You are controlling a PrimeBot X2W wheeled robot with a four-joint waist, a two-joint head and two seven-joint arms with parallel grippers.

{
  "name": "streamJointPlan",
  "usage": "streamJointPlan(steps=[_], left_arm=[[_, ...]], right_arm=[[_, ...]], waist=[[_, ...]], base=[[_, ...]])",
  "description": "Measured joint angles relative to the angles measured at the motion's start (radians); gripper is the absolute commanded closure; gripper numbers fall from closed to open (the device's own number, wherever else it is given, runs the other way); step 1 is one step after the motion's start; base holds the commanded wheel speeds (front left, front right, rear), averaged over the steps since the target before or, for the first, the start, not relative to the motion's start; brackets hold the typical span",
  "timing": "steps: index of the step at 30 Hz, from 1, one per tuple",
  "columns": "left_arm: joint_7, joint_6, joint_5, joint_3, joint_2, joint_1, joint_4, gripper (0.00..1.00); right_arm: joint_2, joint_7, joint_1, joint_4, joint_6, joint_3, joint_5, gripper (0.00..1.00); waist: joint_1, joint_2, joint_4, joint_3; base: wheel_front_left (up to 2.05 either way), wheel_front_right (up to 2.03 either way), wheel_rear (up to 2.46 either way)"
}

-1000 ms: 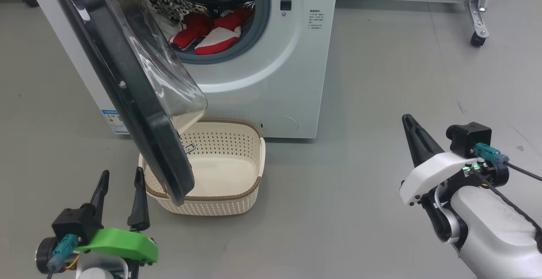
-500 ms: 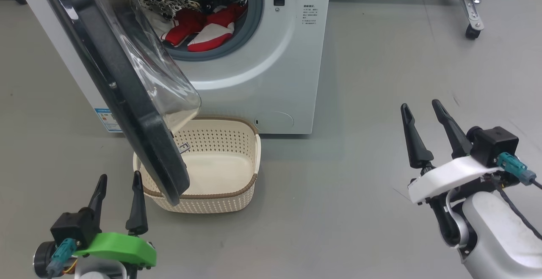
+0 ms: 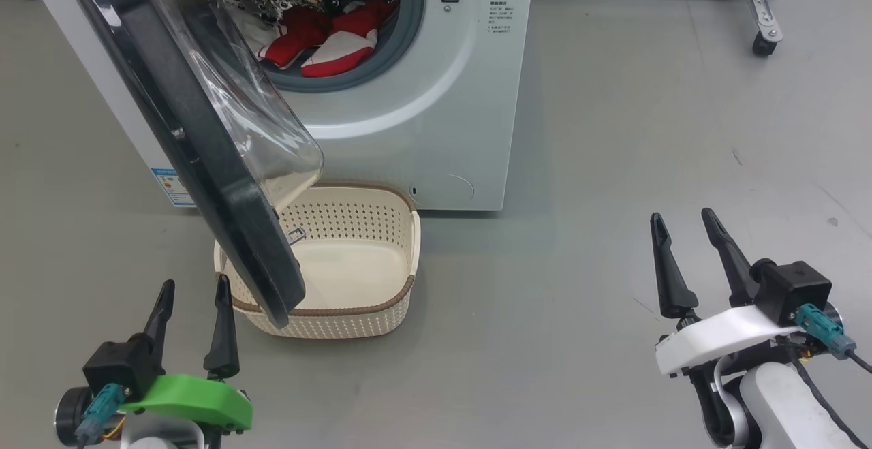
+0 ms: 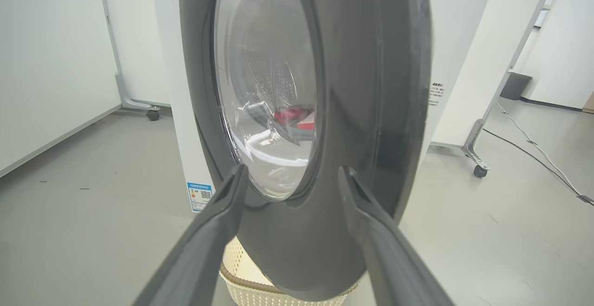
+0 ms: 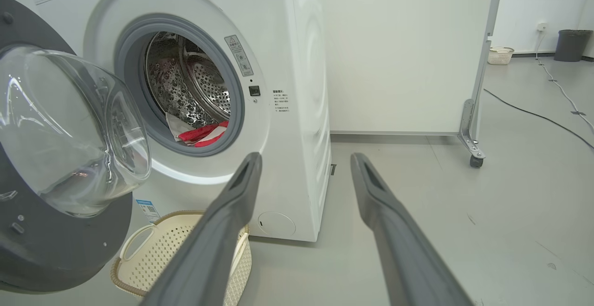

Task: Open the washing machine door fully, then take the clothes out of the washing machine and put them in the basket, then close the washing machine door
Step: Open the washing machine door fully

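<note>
Grey floor (image 3: 613, 129), wheeled partition (image 5: 399, 55); left end effector (image 3: 195, 282), right end effector (image 3: 682, 215) both released, empty.

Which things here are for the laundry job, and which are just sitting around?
For the job:
washing machine
washing machine door
clothes in the drum
basket on the floor by the door

Just lying about:
wheeled white panel
dark bin
small far basket

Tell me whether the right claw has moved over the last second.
Yes. Judged against the washing machine base, the right claw has drawn back toward the robot, lower in the head view, and it has opened.
</note>
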Motion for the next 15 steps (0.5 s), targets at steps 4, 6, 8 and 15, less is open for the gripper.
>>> streamJointPlan(steps=[4,6,8,15], left_arm=[[0.000,-0.006,0.000,0.000,-0.001,0.000,0.002,0.00],[0.000,-0.008,0.000,0.000,-0.001,0.000,0.003,0.00],[0.000,-0.008,0.003,0.000,-0.002,0.000,0.005,0.00],[0.000,-0.009,0.007,0.000,-0.003,0.001,0.008,0.00]], right_arm=[[0.017,0.000,0.034,-0.018,0.000,-0.013,-0.035,0.00],[0.026,0.000,0.044,-0.023,0.000,-0.018,-0.042,0.00],[0.033,0.000,0.055,-0.027,0.000,-0.020,-0.051,0.00],[0.050,0.000,0.084,-0.037,0.000,-0.032,-0.084,0.00]], waist=[[0.0000,0.0000,0.002,0.000],[0.0000,0.0000,0.003,-0.001],[0.0000,0.0000,0.003,-0.002],[0.0000,0.0000,0.004,-0.011]], base=[[0.00,0.00,0.00],[0.00,0.00,0.00],[0.00,0.00,0.00],[0.00,0.00,0.00]])
